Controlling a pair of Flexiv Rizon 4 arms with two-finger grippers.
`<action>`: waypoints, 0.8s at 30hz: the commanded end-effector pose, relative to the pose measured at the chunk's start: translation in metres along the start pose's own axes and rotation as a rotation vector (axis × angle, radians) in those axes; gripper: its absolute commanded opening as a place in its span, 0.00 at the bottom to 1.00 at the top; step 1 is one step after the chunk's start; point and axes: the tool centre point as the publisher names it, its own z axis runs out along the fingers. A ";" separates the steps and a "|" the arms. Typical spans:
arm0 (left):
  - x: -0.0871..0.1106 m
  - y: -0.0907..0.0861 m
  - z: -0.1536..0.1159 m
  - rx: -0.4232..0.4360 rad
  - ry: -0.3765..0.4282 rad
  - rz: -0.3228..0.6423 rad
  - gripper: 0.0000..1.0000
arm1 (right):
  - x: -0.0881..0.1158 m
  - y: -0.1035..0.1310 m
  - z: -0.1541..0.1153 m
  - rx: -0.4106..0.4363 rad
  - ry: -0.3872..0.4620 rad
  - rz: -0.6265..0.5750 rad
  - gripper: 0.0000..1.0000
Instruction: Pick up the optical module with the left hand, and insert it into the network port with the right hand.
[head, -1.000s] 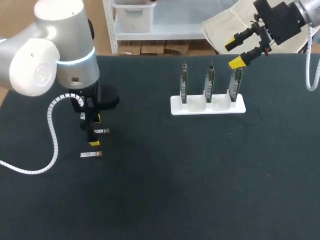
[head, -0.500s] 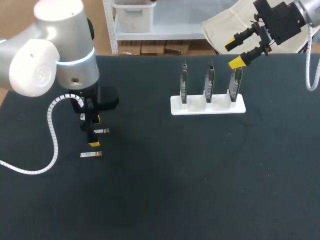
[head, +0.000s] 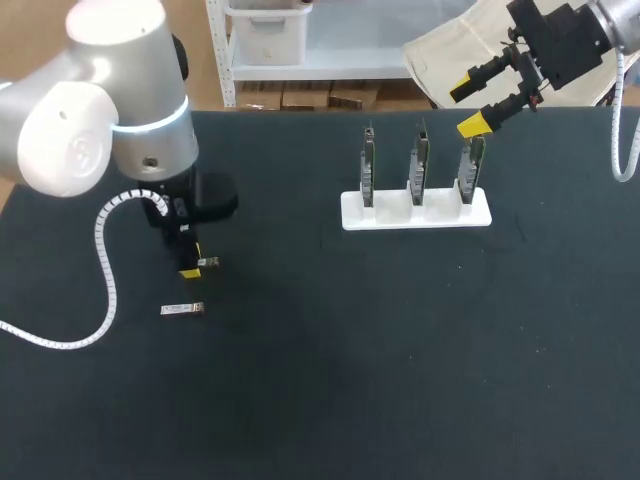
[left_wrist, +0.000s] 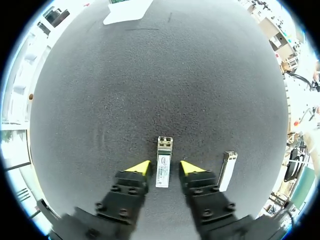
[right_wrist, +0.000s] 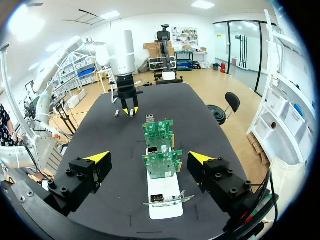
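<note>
- Fingers of the left gripper (left_wrist: 165, 169) have drawn inward; they straddle a module (left_wrist: 164, 147) lying on the table (left_wrist: 150, 75), slim gaps either side, not gripping.
- Second module (left_wrist: 228, 170) lies just beside.
- Right gripper (head: 466, 108) hangs open above the board rack (head: 415, 215).

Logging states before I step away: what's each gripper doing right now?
Left gripper: closing, straddling the optical module, not clamped on it.
Right gripper: open, holding nothing.

Dark table (head: 400, 380) bears white rack (head: 395, 218), optical module (head: 207, 262) and second module (head: 183, 309).
</note>
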 end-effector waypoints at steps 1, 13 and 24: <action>0.001 -0.002 0.001 -0.002 -0.001 0.000 0.00 | 0.000 0.002 0.000 0.004 0.000 0.000 1.00; -0.005 -0.005 -0.012 -0.013 -0.083 0.001 0.00 | 0.000 0.002 0.000 0.004 0.000 0.000 1.00; -0.049 0.003 -0.082 0.055 -0.661 0.040 0.00 | 0.000 0.002 0.000 0.004 0.000 0.000 1.00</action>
